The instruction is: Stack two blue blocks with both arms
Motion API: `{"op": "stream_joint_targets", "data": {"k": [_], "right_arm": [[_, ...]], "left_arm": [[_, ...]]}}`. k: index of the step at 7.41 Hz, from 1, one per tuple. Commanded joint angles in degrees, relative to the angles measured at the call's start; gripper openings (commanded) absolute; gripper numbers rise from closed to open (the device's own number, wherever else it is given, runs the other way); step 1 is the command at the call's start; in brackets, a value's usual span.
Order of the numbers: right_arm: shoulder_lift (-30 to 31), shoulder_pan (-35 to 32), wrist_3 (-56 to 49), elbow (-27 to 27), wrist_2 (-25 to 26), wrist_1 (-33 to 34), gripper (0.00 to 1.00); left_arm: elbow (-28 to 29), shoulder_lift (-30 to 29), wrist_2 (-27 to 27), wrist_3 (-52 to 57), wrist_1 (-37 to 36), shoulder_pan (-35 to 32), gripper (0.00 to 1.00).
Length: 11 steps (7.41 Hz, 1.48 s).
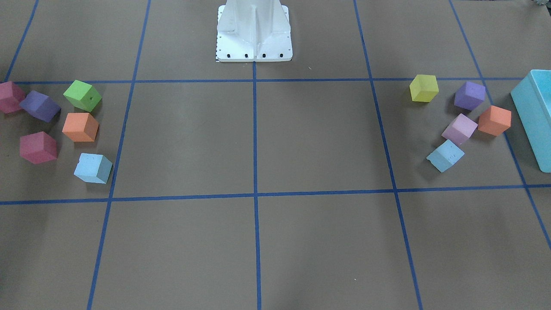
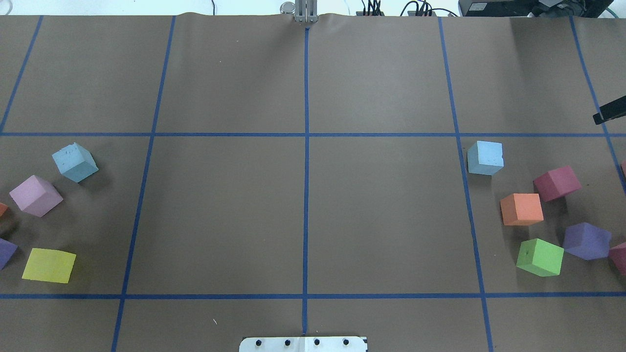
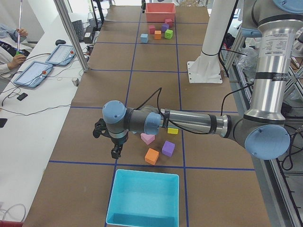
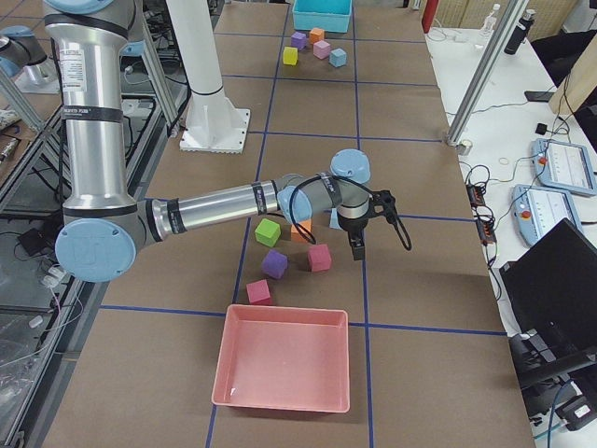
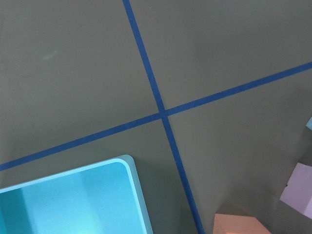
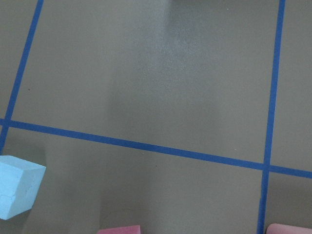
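One blue block [image 2: 74,162] lies on the robot's left side next to a pink cube; it also shows in the front view [image 1: 445,155]. The other blue block [image 2: 484,157] lies on the right side, also seen in the front view [image 1: 92,168] and the right wrist view [image 6: 17,192]. My left gripper [image 3: 115,151] hangs over the table between the cubes and the turquoise bin; I cannot tell if it is open. My right gripper [image 4: 357,250] hangs just beyond the right cubes, and only a black tip shows in the overhead view [image 2: 609,111]. I cannot tell its state. Neither holds anything that I can see.
A turquoise bin [image 3: 144,196] stands at the table's left end and a pink bin [image 4: 283,369] at the right end. Pink [image 2: 35,195], yellow [image 2: 49,265], orange [image 2: 522,209], green [image 2: 539,257], purple [image 2: 586,240] and red [image 2: 556,183] cubes lie around the blue ones.
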<state>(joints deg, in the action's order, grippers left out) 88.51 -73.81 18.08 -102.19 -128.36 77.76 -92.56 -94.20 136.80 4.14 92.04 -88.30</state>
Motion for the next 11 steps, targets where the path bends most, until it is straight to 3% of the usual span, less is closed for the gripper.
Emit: {"op": "stream_joint_targets", "data": {"k": [1, 3, 6, 11], "right_arm": [[-2.98, 5.83, 1.25, 0.50, 0.13, 2.03, 1.00], [-5.70, 12.25, 17.68, 0.59, -0.05, 1.00, 1.00], [-8.96, 14.57, 29.25, 1.20, -0.22, 0.82, 1.00], [-11.69, 19.49, 27.38, 5.16, 4.44, 0.55, 1.00]], "left_arm": [[-0.08, -2.82, 0.13, -6.22, 0.07, 3.02, 1.00], [0.01, -4.50, 0.05, -9.14, 0.07, 5.58, 1.00], [0.36, -5.47, -0.31, -10.56, 0.25, 7.61, 1.00], [0.45, -5.47, -0.39, -10.91, 0.51, 8.93, 1.00]]}}
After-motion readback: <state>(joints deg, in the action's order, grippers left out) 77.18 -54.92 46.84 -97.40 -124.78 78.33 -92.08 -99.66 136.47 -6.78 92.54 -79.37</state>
